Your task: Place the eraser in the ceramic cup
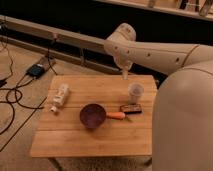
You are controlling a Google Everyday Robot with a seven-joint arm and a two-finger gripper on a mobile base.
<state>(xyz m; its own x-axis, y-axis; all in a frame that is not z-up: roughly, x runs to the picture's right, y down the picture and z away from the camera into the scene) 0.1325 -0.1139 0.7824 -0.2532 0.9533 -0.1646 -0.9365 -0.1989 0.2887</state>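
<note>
Item: gripper (125, 74), closed narrow, apparently pinching eraser (125, 78); ceramic cup (135, 92) just below, slightly right, apart, on wooden table (75, 137).

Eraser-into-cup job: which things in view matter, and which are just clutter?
Job:
- ceramic cup, right side of the wooden table
- gripper, shut, hanging over the table close by the cup
- eraser: not seen lying on the table

Lying about:
- white tube
- purple bowl
- orange piece beside the bowl
- dark bar
</note>
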